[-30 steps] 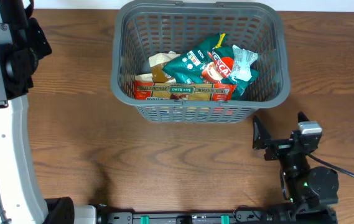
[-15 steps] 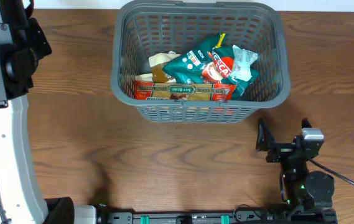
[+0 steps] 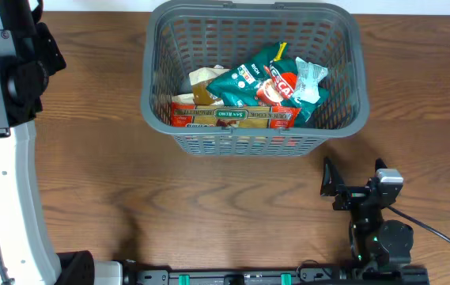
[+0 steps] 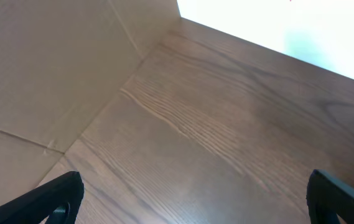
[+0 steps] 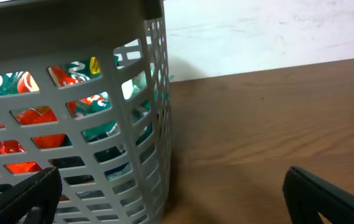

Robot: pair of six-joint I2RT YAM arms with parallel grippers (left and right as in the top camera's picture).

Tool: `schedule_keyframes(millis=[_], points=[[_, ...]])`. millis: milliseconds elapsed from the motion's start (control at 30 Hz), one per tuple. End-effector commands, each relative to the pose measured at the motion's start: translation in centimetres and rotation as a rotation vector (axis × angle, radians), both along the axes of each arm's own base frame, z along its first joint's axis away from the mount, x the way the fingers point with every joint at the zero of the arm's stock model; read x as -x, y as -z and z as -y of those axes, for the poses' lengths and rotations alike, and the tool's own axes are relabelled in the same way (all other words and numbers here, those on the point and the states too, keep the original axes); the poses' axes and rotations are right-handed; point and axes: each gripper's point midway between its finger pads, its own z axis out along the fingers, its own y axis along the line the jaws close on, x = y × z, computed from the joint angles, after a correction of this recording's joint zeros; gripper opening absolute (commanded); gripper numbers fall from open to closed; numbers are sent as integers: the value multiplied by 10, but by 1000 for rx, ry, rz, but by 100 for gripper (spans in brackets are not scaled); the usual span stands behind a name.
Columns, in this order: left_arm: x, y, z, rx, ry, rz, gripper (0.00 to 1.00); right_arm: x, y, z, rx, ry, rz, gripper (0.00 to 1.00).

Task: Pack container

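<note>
The container (image 3: 349,55) is a large dark grey slotted basket at the top middle of the table. Several food packets lie inside it: teal and red bags (image 3: 268,83) and a flat red and green box (image 3: 232,116). My right gripper (image 3: 353,184) is open and empty near the front right, just below the basket's right corner. In the right wrist view the basket's wall (image 5: 145,137) fills the left side and my open fingers (image 5: 173,205) show at the bottom corners. My left gripper (image 4: 189,202) is open over bare table, far from the basket.
The left arm's white and black body (image 3: 3,119) stands along the left edge. A white wall (image 5: 264,31) lies behind the table. A brown cardboard-like panel (image 4: 46,68) sits at the left in the left wrist view.
My right gripper has dropped toward the front edge, then shifted slightly left. The basket, its packets and the left arm have not moved.
</note>
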Motion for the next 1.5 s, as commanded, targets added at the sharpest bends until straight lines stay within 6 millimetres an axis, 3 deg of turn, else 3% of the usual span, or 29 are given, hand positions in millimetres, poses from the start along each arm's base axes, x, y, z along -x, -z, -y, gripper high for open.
schedule_keyframes(millis=[0, 267, 633, 967, 1467], points=[[2, 1, -3, -1, -21, 1, 99, 0, 6, 1, -14, 7, -5, 99], [2, 1, -3, -1, -21, 1, 99, -2, 24, -1, -15, -6, -40, 99], [2, 1, -3, -1, -21, 1, 99, -2, 24, 0, 20, -7, -38, 99], [2, 1, -3, -1, -21, 1, 99, -2, 24, -3, 225, -51, -29, 99], [2, 1, -3, -1, -21, 1, 99, -2, 24, -3, 261, -55, -27, 99]])
